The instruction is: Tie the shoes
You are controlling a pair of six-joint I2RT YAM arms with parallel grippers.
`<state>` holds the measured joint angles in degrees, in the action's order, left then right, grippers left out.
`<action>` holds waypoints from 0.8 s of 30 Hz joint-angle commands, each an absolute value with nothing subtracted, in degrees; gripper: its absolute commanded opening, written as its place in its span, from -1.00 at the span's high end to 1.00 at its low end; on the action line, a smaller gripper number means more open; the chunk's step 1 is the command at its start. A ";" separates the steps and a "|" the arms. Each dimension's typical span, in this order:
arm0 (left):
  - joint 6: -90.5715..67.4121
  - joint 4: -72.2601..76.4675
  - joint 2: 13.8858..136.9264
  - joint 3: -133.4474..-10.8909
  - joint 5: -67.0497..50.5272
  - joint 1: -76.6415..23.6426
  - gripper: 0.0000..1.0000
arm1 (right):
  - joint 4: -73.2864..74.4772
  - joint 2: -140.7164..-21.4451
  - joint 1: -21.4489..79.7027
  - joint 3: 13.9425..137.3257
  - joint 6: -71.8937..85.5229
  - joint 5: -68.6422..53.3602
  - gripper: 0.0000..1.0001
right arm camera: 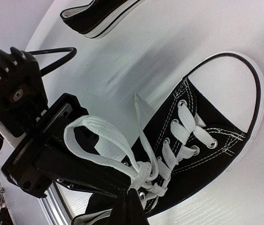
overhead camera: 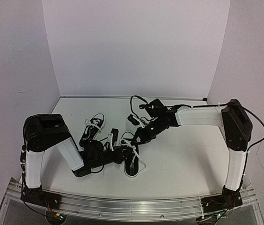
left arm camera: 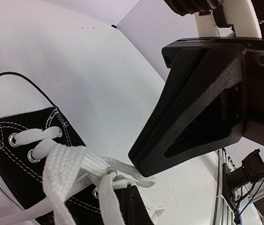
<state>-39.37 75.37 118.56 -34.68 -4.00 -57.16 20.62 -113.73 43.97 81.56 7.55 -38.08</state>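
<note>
Two small black canvas shoes with white laces lie on the white table. One shoe (overhead camera: pixel 133 168) lies in the middle, toe toward the back wall; the other shoe (overhead camera: pixel 93 127) (right arm camera: pixel 99 16) lies apart at the left. Both grippers meet over the middle shoe's laces. My left gripper (overhead camera: pixel 125 152) (left arm camera: pixel 128 187) is shut, and a lace (left arm camera: pixel 66 161) runs from the top eyelets into its tips. My right gripper (overhead camera: pixel 135 142) (right arm camera: pixel 132 194) is shut on the lace just below the knot (right arm camera: pixel 143 171). A lace loop (right arm camera: pixel 99 136) lies over the left gripper's fingers (right arm camera: pixel 90 168).
White walls (overhead camera: pixel 136 47) close in the back and both sides. An aluminium rail (overhead camera: pixel 132 204) runs along the near edge. A black cable (overhead camera: pixel 136 99) loops off the right wrist above the table.
</note>
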 commanded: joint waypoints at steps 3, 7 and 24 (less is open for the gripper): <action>-38.87 86.92 117.95 -36.10 -3.77 -56.37 1.00 | 20.02 -113.20 43.95 80.96 7.31 -39.40 1.00; -39.09 86.97 118.62 -37.21 -4.46 -55.83 1.00 | 19.95 -113.46 43.95 80.95 7.21 -39.81 1.00; -39.54 86.94 121.69 -41.43 -10.73 -55.03 1.00 | 19.46 -114.35 43.99 82.42 7.91 -40.72 1.00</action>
<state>-39.48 74.89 121.23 -39.10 -7.85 -55.26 20.58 -113.73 43.81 81.19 7.65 -39.13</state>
